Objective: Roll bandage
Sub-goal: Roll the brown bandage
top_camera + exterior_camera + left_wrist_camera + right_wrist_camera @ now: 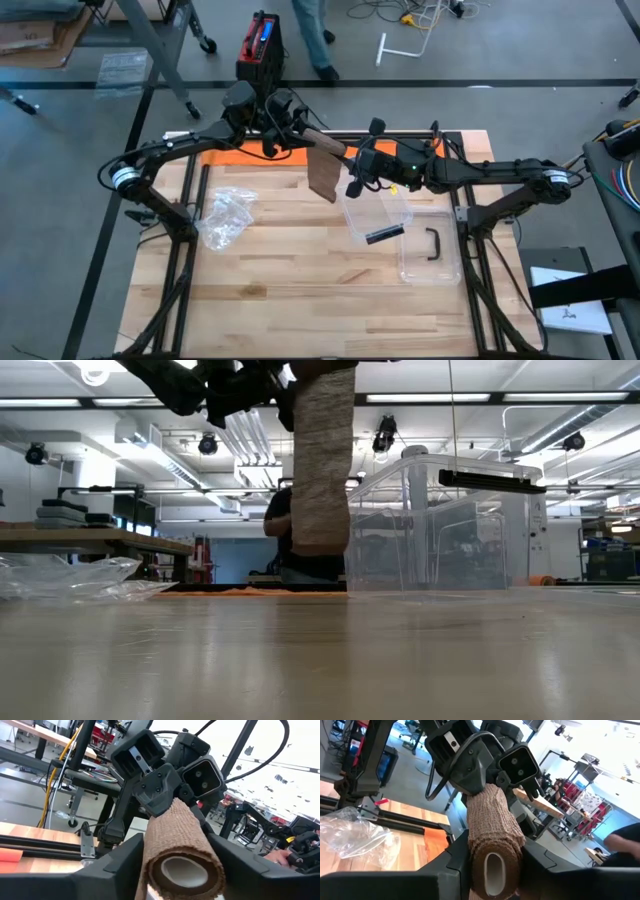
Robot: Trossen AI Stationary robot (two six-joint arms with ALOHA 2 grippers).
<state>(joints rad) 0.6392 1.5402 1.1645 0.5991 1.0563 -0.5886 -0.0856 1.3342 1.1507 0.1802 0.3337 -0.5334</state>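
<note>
Both grippers up above the table's far edge: left gripper and right gripper each clamp one end of the bandage roll. Loose bandage tail hangs straight down between them, clear box below right gripper.

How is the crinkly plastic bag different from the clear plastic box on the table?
The crinkly plastic bag is soft, wrinkled and lies slumped low on the table, while the clear plastic box is stiff, with straight walls that stand tall. The bag sits on the left arm's side; the box sits on the right arm's side. The box has a black handle; the bag has none. Both are see-through.
</note>
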